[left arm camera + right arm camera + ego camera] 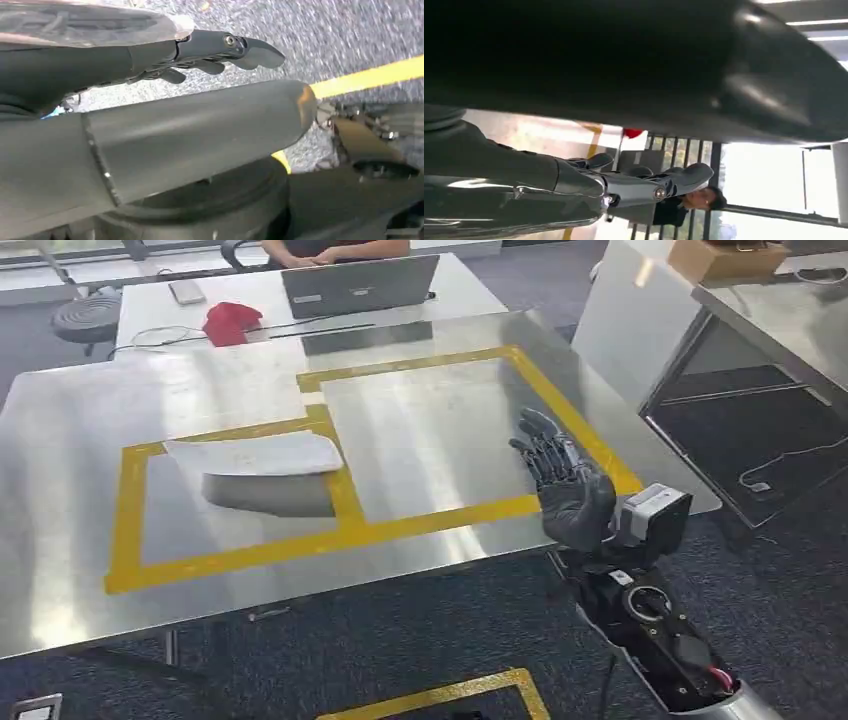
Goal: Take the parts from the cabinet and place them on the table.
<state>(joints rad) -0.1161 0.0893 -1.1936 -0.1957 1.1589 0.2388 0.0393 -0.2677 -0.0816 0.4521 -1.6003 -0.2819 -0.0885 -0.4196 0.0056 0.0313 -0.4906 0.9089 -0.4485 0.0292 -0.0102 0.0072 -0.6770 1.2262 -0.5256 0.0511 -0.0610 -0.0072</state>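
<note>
A white-topped part [258, 472] lies on the steel table [80, 440], inside the left yellow-taped square [128, 530]. The right hand [565, 485] hovers over the table's near right edge, fingers spread, holding nothing. The left hand [220, 50] hangs above carpet, fingers loosely extended and empty.

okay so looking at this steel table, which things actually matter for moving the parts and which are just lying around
Job:
white part, lying across the yellow tape of the left square
steel table
right hand, raised over the table's right side, holding nothing

Lying about:
laptop
red cloth
cardboard box
</note>
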